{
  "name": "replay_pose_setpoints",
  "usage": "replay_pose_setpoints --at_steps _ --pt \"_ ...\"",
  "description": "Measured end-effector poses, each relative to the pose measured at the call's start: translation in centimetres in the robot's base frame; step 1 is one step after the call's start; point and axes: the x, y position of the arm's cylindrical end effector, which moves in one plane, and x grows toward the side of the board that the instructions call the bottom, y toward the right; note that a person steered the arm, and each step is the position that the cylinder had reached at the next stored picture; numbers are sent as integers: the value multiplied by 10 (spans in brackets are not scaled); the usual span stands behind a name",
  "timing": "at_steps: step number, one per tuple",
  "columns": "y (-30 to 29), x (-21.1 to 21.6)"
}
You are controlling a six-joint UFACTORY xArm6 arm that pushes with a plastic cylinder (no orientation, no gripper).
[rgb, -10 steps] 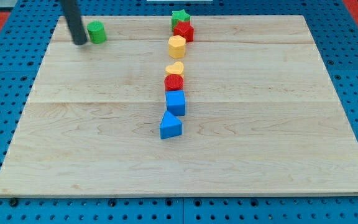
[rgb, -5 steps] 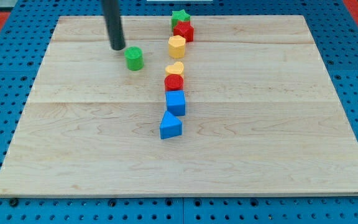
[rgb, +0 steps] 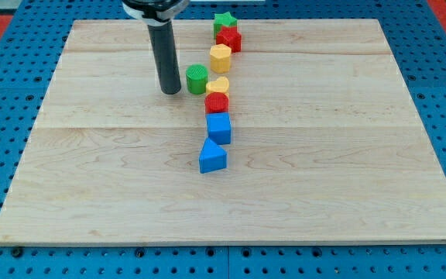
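Nearest me, a blue triangular block point(rgb: 212, 157) lies on the wooden desk point(rgb: 347, 178), then a blue cube point(rgb: 218, 128) and a red block point(rgb: 217, 102). My tip point(rgb: 170, 91) rests just left of the green cylinder point(rgb: 197, 78), which touches the yellow heart point(rgb: 219, 85). Beyond: yellow hexagon point(rgb: 221, 56), red block point(rgb: 228, 39), green star point(rgb: 224, 20). The end effector is a plain rod with nothing to spread or pinch.

All I see of my arm is a straight, dark rod point(rgb: 163, 54), round in section and smooth, matt black to charcoal with a faint paler sheen down one side. At the view's top it widens into a black collar with a thin light rim. My tip point(rgb: 170, 91) is cut flat and plain, without markings, screws or cables.
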Motion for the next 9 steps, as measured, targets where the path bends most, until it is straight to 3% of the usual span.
replay_pose_setpoints --at_steps 8,9 --pt "53 -22" --pt "25 -22"
